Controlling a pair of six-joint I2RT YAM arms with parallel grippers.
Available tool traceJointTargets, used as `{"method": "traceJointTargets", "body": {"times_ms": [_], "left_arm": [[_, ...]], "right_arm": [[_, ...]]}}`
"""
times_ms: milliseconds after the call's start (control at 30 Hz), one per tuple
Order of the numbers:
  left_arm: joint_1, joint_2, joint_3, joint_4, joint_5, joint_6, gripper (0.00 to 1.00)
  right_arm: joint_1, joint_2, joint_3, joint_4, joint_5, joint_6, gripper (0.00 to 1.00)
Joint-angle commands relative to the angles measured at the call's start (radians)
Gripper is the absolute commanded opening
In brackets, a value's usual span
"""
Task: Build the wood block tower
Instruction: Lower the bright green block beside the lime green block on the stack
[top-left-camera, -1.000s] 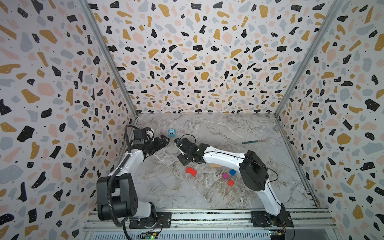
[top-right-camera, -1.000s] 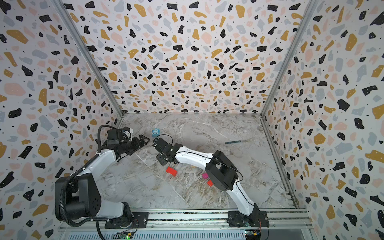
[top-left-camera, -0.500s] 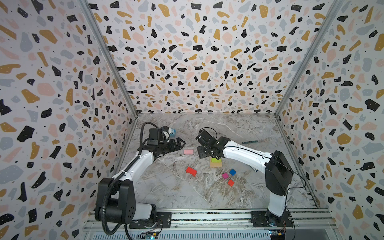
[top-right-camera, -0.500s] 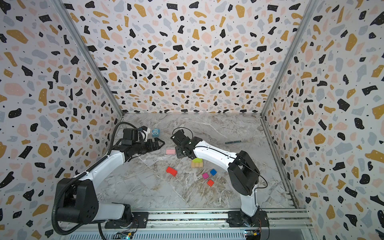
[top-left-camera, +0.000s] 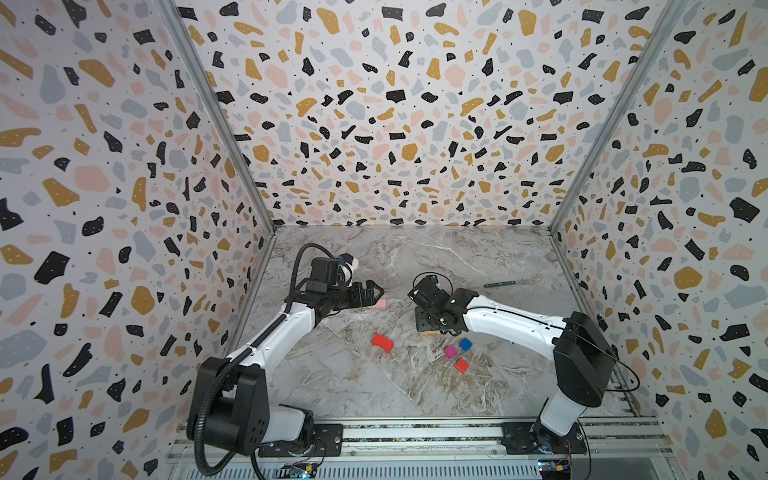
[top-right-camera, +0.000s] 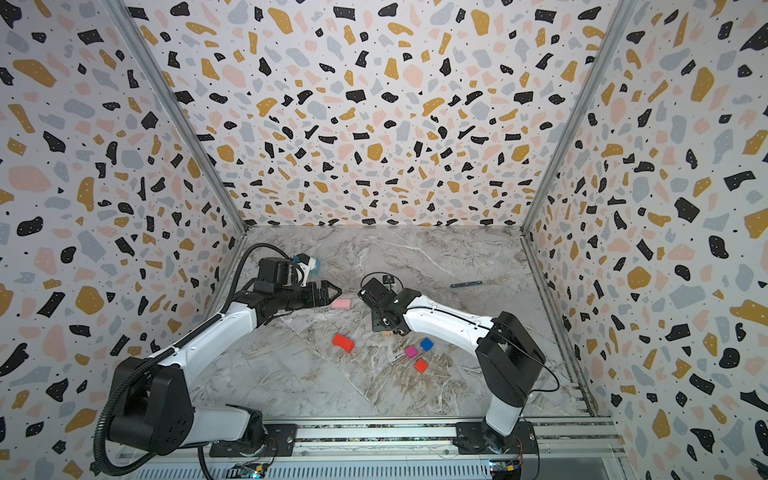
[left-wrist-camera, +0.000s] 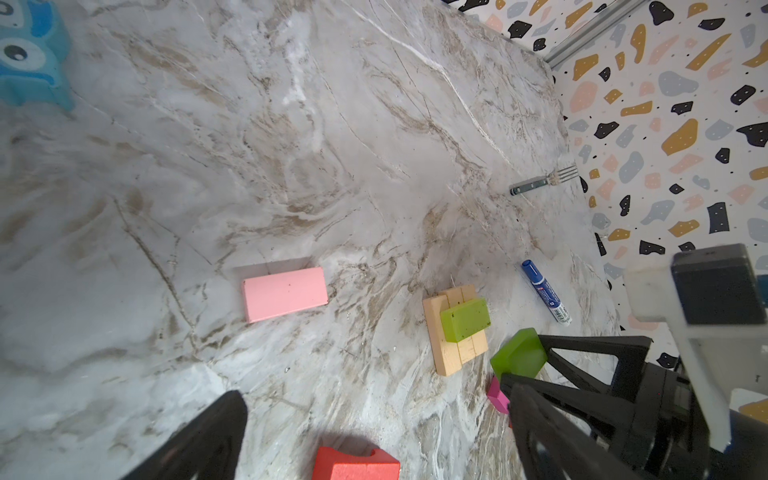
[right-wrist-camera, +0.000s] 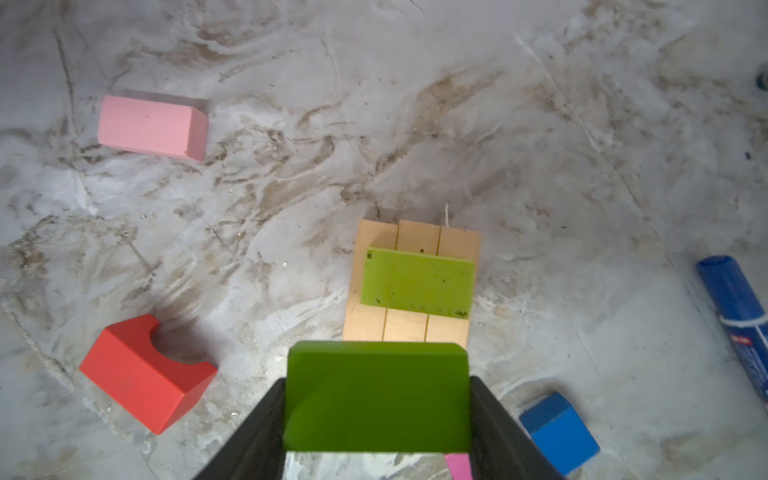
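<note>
**Tower (left-wrist-camera: 457, 328) of wood blocks: base laid, second green block in the jaws**

Only two layers of the tower are started, so most of the build is judged to be left. Nearest the rail, low and right of centre in both top views, three loose pieces lie close together on the marble-patterned table (top-left-camera: 353, 386): an orange-red wooden cube (top-left-camera: 461, 365), a magenta cube (top-left-camera: 450, 351) and a blue cube (top-left-camera: 465, 344). Left of them lies a red wooden block with a half-round notch (top-left-camera: 382, 343).

Further in, at mid-frame, three plain tan oblongs side by side form the square tan base (right-wrist-camera: 405, 332). One lime-green oblong (right-wrist-camera: 417, 282) lies flat across it. The right gripper (right-wrist-camera: 378, 415) is clamped on the second lime-green oblong (right-wrist-camera: 376, 390), held just beside the base and not yet on it.

Beyond that, left of centre, a pink wooden oblong (top-left-camera: 379, 304) lies flat on the table. The left gripper (top-left-camera: 374, 291) hangs just by it, jaws spread wide and holding nothing.

By this reading, what remains is to seat the second green, then add the pink and red, then the cubes.
</note>
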Motion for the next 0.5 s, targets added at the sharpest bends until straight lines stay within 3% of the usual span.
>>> {"method": "traceJointTargets", "body": {"times_ms": [0,467], "left_arm": [[-0.002,-0.021,-0.008,0.004,-0.001,0.017,0.99],[-0.006,-0.012,-0.013,0.009,0.001,0.015,0.99]], "right_arm": [[-0.002,-0.052,-0.028,0.004,0.026,0.057,0.49],[0.001,-0.019,-0.095,0.079,0.041,0.04,0.49]]}}
